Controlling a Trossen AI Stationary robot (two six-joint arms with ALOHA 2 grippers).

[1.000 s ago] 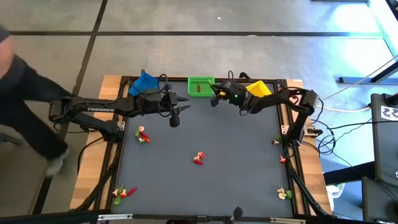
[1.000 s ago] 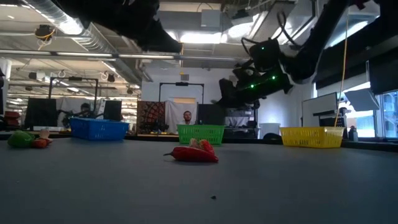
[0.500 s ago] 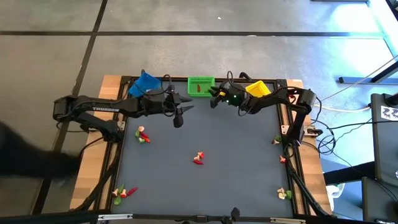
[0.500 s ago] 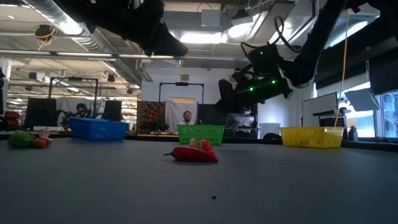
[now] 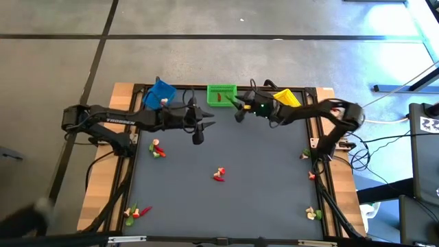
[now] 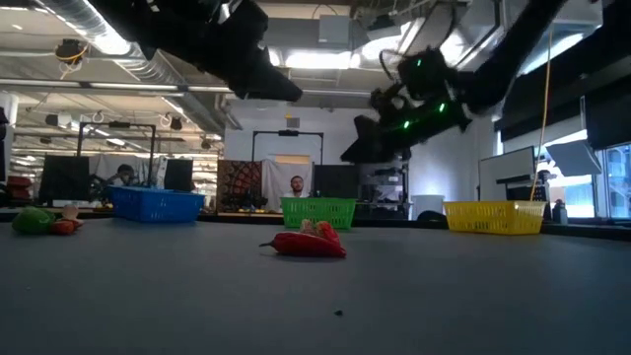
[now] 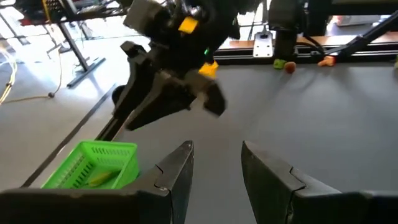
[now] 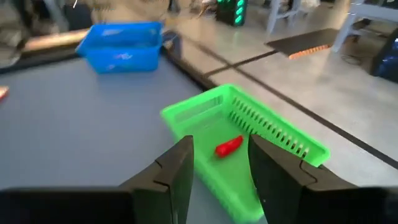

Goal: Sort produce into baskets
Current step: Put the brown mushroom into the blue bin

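The blue basket point(image 5: 160, 94), the green basket point(image 5: 221, 94) and the yellow basket point(image 5: 286, 98) stand in a row along the table's far edge. A red piece point(image 8: 229, 147) lies in the green basket. Small produce pieces lie scattered on the mat: a red one point(image 5: 219, 174) in the middle, and red and green ones at the left point(image 5: 157, 148) and the near left point(image 5: 135, 213). My left gripper point(image 5: 197, 136) is open and empty above the mat, near-left of the green basket. My right gripper point(image 5: 238, 114) is open and empty just right of the green basket, pointing at it point(image 8: 219, 146).
More pieces lie along the mat's right edge point(image 5: 305, 156) and at its near right corner point(image 5: 313, 214). The two grippers are close together in front of the green basket; my right gripper shows in the left wrist view point(image 7: 180, 93). The mat's middle and near part hold only scattered pieces.
My left gripper has moved a little toward the table's right edge, staying open. My right gripper has risen a little beside the green basket and opened. A person at the table's left has moved nearly out of view.
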